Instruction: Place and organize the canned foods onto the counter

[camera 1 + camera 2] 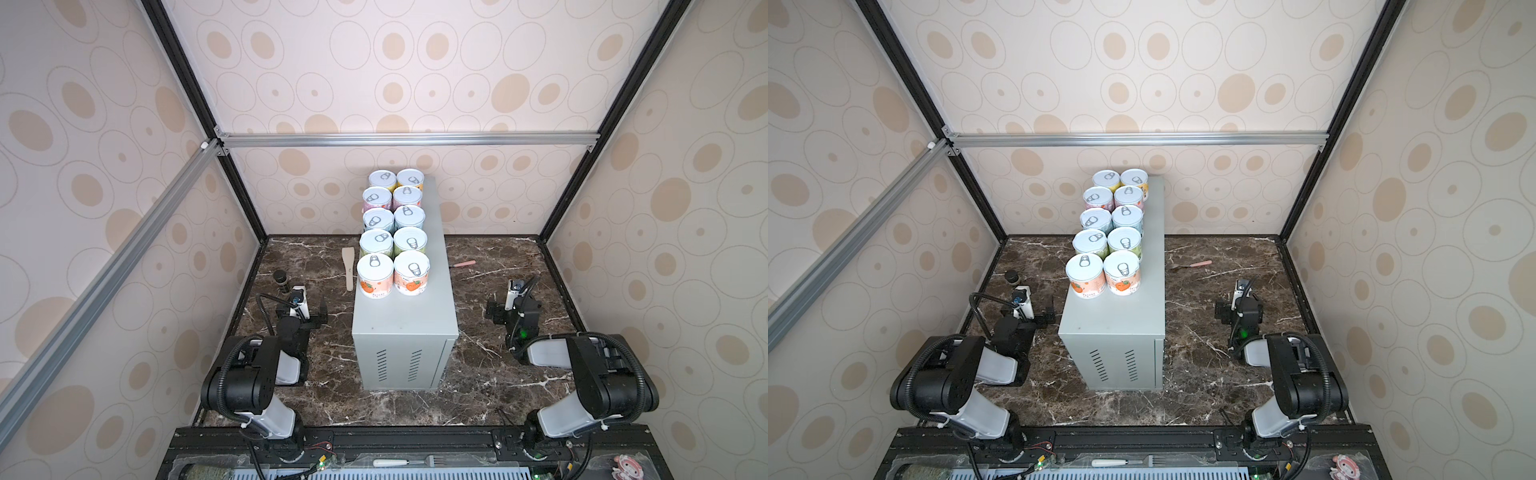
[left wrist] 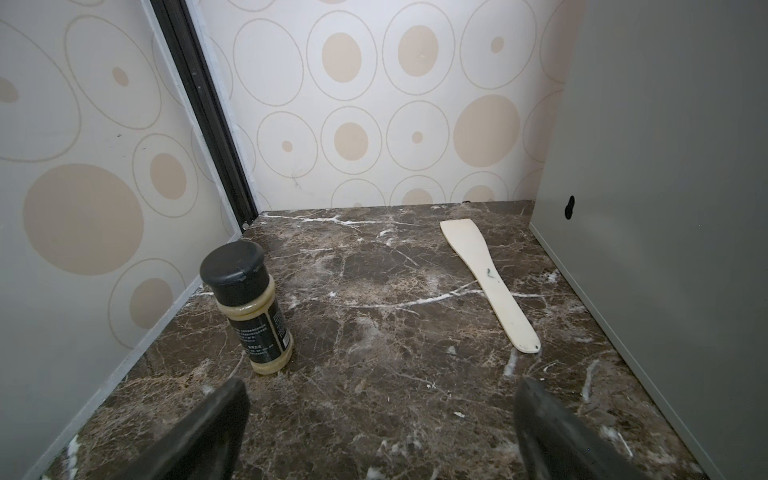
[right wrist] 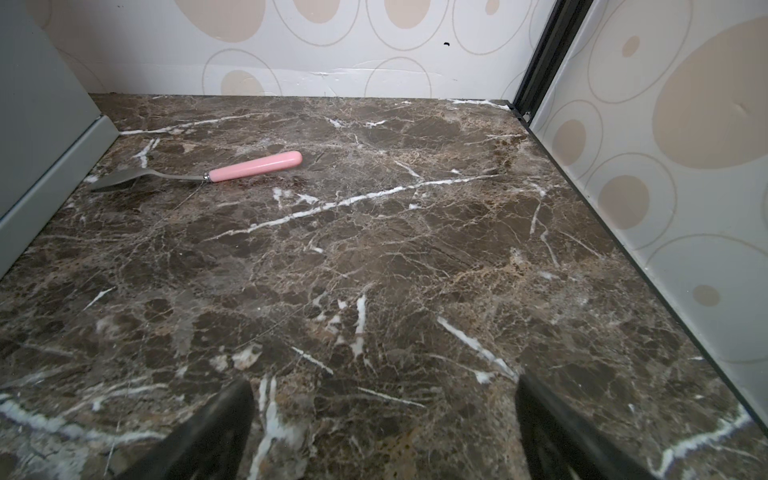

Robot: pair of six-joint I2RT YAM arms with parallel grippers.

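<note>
Neatly, the canned foods (image 1: 409,241) (image 1: 1091,240) all stand upright on the counter (image 1: 405,320) (image 1: 1113,320), set in two rows of five that run from near to far along the left and far part of its flat top. The nearest pair carries orange fruit print, and the pairs behind it show green, light blue, pink and yellow labels. Neighbouring cans sit just beside one another. The near stretch of the top is bare.

Both arms hover low over the dark marble surface (image 1: 478,374), one on each side of the counter. The left arm (image 1: 291,328) has its jaws spread wide with nothing between them, and so does the right arm (image 1: 519,320).

Left of the counter lie a wooden spatula (image 1: 349,268) (image 2: 490,286) and, further left, a small dark-capped bottle (image 1: 282,280) (image 2: 249,307) standing upright. To the right lies a pink-handled utensil (image 1: 464,264) (image 3: 255,166).
</note>
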